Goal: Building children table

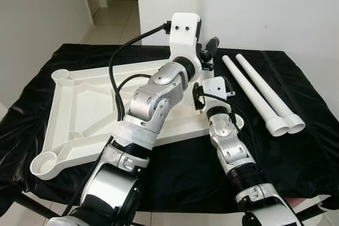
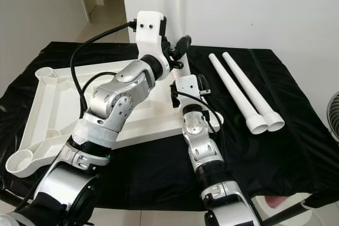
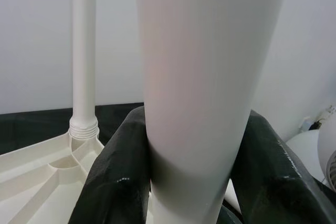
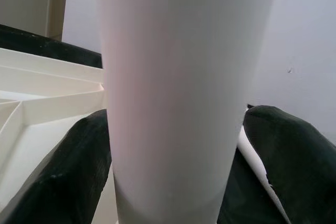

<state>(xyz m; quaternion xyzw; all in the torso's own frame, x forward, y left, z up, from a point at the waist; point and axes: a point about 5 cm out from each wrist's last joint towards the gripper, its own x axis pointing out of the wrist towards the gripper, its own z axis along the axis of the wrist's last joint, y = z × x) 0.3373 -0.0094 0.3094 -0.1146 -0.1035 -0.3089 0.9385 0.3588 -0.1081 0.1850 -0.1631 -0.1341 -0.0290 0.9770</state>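
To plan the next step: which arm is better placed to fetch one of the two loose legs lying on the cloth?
Right, probably. The loose legs lie on the black cloth beside the right arm, while the left gripper is clamped on an upright leg.

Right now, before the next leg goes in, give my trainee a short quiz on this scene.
1. How many loose legs lie side by side on the black cloth?
2. True or false: the table top lies with its ribbed underside and corner sockets facing up.
3. The left gripper is shut on: A) a screwdriver, B) a white table leg, C) a cup.
Key: 1) two; 2) true; 3) B.
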